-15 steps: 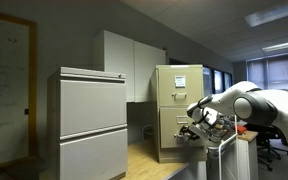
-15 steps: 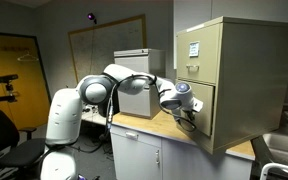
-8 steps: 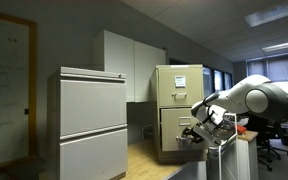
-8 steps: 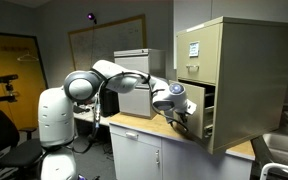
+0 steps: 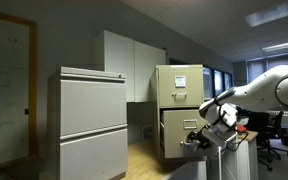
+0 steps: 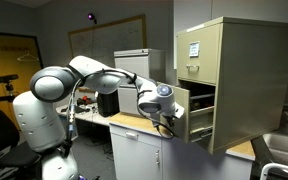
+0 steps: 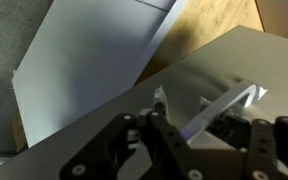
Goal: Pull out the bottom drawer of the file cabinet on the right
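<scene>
The tan file cabinet [image 5: 179,85] stands on a wooden counter, and it also shows in the other exterior view [image 6: 239,75]. Its top drawer bears a white sheet. The bottom drawer [image 5: 182,133] stands partly pulled out in both exterior views [image 6: 200,118], with a dark gap behind its front. My gripper [image 5: 197,137] is at the drawer front in both exterior views [image 6: 174,117]. In the wrist view my gripper [image 7: 202,132] has its fingers on either side of the bright metal pull [image 7: 224,108], closed on it.
A wider light grey cabinet [image 5: 92,120] with two big drawer fronts stands on the same wooden counter [image 5: 149,160], and it shows in the wrist view [image 7: 84,50]. A whiteboard [image 6: 104,45] hangs on the far wall.
The bottom drawer has slid out from almost closed to partly open. My gripper has moved away from the cabinet with the pull in it.
</scene>
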Available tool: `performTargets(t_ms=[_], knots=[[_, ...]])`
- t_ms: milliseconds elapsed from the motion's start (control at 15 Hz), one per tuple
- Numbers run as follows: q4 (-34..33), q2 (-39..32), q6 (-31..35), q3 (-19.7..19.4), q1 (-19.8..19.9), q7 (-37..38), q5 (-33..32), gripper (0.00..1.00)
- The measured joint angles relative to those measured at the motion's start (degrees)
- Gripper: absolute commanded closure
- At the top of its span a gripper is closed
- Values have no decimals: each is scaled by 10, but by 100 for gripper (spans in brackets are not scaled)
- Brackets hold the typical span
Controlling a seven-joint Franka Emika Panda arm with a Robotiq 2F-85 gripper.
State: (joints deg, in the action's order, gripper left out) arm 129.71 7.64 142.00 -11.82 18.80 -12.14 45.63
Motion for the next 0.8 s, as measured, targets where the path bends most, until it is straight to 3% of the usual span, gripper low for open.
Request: performTargets(t_ms=[200,800], knots=[[63,62,-27,-12,-8,5,-20,86],[275,284,23,-12,-20,48,-36,86]])
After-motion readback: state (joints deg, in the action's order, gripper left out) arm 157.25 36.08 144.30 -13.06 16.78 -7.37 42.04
